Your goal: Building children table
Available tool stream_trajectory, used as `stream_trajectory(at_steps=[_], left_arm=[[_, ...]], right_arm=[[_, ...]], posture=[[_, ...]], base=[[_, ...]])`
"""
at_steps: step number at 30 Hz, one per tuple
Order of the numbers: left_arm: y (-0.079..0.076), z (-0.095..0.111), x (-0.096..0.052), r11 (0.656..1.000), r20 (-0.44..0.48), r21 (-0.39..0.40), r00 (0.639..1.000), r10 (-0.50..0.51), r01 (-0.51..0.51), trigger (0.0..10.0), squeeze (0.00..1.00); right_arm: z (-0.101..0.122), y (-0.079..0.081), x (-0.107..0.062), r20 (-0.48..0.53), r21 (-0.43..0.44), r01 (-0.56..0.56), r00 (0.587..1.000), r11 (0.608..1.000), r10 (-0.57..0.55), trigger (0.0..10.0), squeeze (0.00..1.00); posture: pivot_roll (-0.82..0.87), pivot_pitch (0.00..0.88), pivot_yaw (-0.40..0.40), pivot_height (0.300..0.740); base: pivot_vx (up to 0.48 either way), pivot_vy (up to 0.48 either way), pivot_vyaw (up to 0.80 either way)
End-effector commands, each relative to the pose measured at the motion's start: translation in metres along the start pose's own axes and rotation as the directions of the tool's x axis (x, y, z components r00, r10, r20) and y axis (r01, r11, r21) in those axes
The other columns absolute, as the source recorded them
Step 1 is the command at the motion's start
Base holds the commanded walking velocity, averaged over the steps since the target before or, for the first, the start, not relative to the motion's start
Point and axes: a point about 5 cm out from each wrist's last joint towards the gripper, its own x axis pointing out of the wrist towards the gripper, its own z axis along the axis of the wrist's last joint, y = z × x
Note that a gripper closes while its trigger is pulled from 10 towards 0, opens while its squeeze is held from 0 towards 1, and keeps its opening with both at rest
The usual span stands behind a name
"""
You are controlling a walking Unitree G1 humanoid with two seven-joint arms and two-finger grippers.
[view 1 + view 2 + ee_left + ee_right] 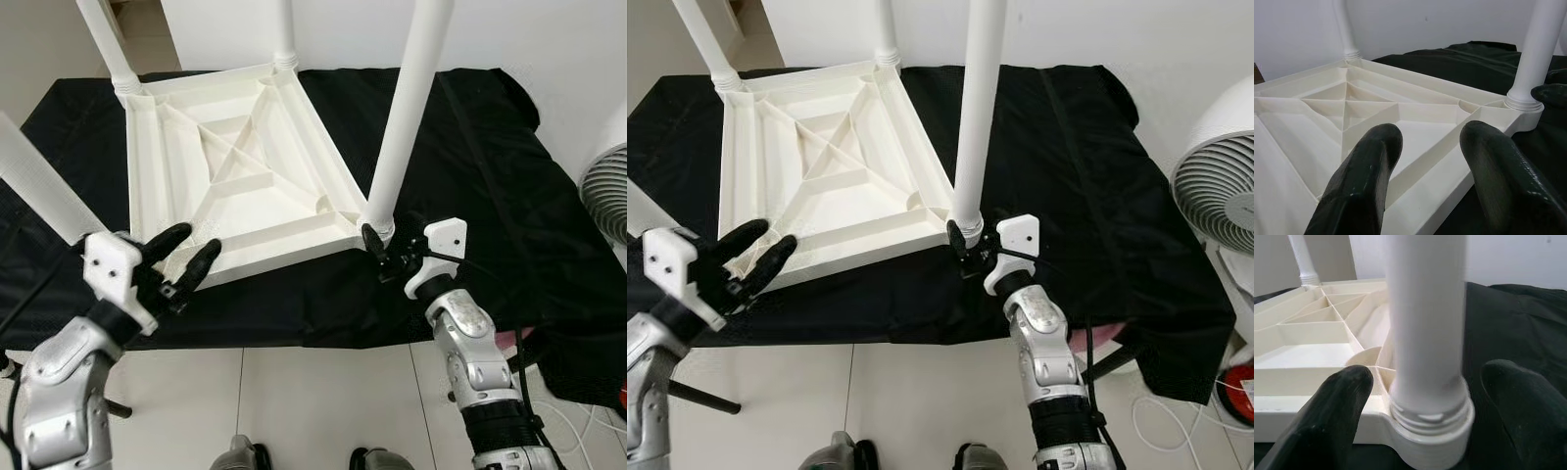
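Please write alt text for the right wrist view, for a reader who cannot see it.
The right gripper is open, one black finger on each side of a white table leg where the leg stands in a corner socket of the upturned white tabletop. The ribbed underside faces up, and black cloth lies beneath.

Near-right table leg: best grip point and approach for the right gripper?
Probably low on the white leg, just above its threaded collar, coming in level from the robot's side. The leg is a round, upright post, so two fingers can straddle it. The right gripper sits there open, one finger either side, over the black cloth.
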Motion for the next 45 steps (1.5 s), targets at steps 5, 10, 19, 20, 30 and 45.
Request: stream_trajectory(at_steps=[5, 10, 19, 20, 30, 45], left_arm=[[0.013, 0.002, -0.029, 0.989, -0.071, 0.022, 0.987, 0.145, -0.143, 10.0, 0.0], [0.016, -0.003, -0.044, 0.992, -0.144, 0.031, 0.982, 0.122, -0.119, 10.0, 0.0], [0.027, 0.0, -0.075, 0.993, -0.257, 0.058, 0.959, 0.119, -0.107, 10.0, 0.0], [0.029, -0.001, -0.079, 0.992, -0.272, 0.069, 0.954, 0.125, -0.11, 10.0, 0.0], [0.049, -0.002, -0.096, 0.982, -0.337, 0.117, 0.924, 0.178, -0.147, 10.0, 0.0], [0.116, -0.001, -0.059, 0.909, -0.285, 0.337, 0.893, 0.348, -0.246, 10.0, 0.0]], right_arm=[[-0.006, 0.005, 0.005, -0.003, 0.016, -0.031, 1.0, 0.999, 0.031, 10.0, 0.0], [-0.007, 0.007, 0.008, -0.002, 0.017, -0.049, 0.999, 0.999, 0.049, 10.0, 0.0], [-0.008, 0.006, 0.013, 0.007, 0.008, -0.071, 0.997, 0.997, 0.071, 10.0, 0.0], [-0.008, 0.006, 0.013, 0.007, 0.007, -0.073, 0.997, 0.997, 0.073, 10.0, 0.0], [-0.011, 0.007, 0.01, 0.005, 0.007, -0.075, 0.997, 0.997, 0.075, 10.0, 0.0], [-0.02, 0.012, -0.009, -0.022, 0.03, -0.042, 0.999, 0.999, 0.043, 10.0, 0.0]], posture=[[0.08, 0.094, 0.038, 0.74], [0.09, 0.096, 0.028, 0.74], [0.1, 0.102, 0.022, 0.74], [0.1, 0.102, 0.022, 0.74], [0.1, 0.107, 0.029, 0.74], [0.03, 0.109, 0.053, 0.74]], base=[[0.0, 0.0, 0.0], [0.0, 0.0, 0.0], [0.0, 0.0, 0.0], [0.0, 0.0, 0.0], [0.0, 0.0, 0.0], [0.0, 0.0, 0.0]])
